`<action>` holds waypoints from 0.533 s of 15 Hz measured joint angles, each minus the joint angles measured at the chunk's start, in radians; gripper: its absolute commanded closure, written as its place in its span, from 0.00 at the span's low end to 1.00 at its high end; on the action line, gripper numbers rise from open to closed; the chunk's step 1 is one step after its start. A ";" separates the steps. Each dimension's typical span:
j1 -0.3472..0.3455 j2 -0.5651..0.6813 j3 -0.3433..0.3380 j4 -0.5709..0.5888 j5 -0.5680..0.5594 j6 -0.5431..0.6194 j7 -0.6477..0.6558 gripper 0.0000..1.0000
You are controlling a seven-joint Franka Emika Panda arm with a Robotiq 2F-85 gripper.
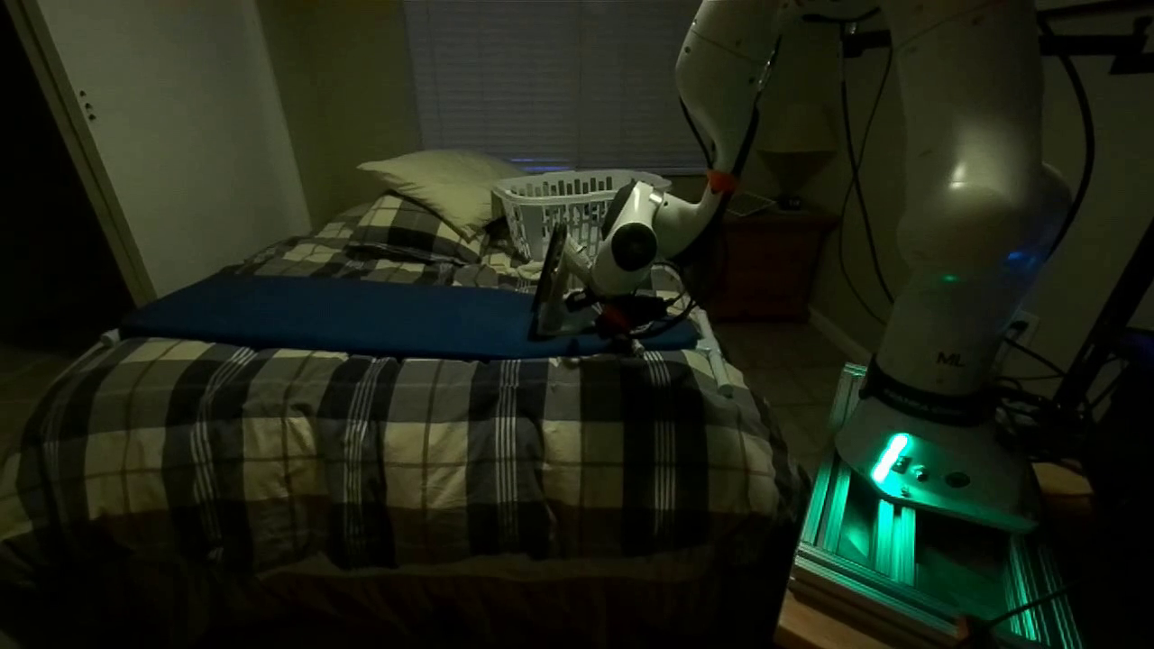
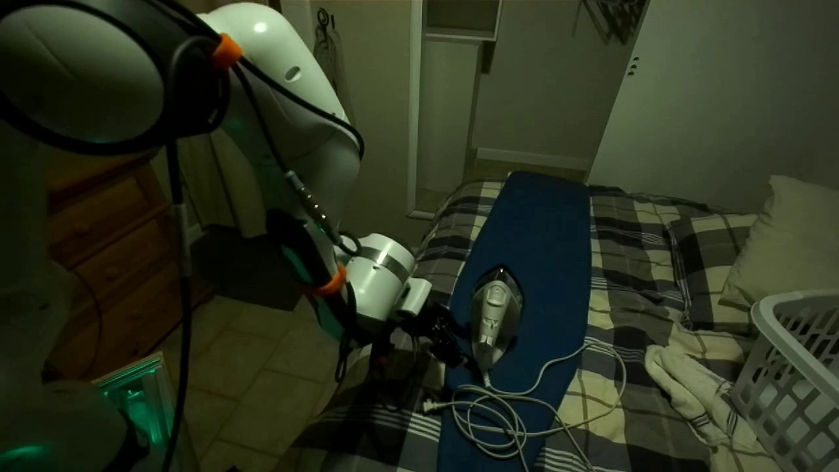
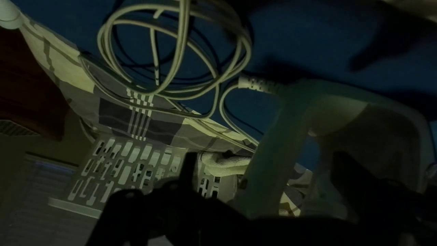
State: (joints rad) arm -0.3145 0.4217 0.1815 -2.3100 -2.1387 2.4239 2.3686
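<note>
A white and grey clothes iron [image 2: 491, 311] stands on its heel, soleplate near vertical, on a blue ironing board [image 2: 547, 223]. In an exterior view its dark soleplate [image 1: 550, 284] shows edge-on. My black gripper [image 3: 266, 167] is open in the wrist view. The iron's handle [image 3: 269, 150] lies between its spread fingers, with a visible gap on the left finger's side. I cannot tell whether the right finger touches the iron. In an exterior view the gripper [image 2: 452, 344] is dark beside the iron. The iron's pale cord [image 2: 462, 429] lies coiled near its heel.
The board lies across a bed with a plaid cover [image 1: 433, 442]. A white laundry basket [image 1: 586, 185] and a pillow [image 1: 451, 185] stand behind the board. A white cloth [image 2: 688, 387] lies by the basket. A wooden nightstand [image 1: 766, 270] is beyond the bed. The room is dim.
</note>
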 measured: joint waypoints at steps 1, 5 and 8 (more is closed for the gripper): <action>0.019 0.002 -0.017 0.000 0.012 -0.008 0.002 0.00; 0.073 0.009 -0.050 0.005 0.015 -0.072 0.064 0.00; 0.098 0.013 -0.063 0.018 0.015 -0.130 0.125 0.00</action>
State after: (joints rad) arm -0.2160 0.4351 0.1181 -2.2920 -2.1233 2.2944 2.4937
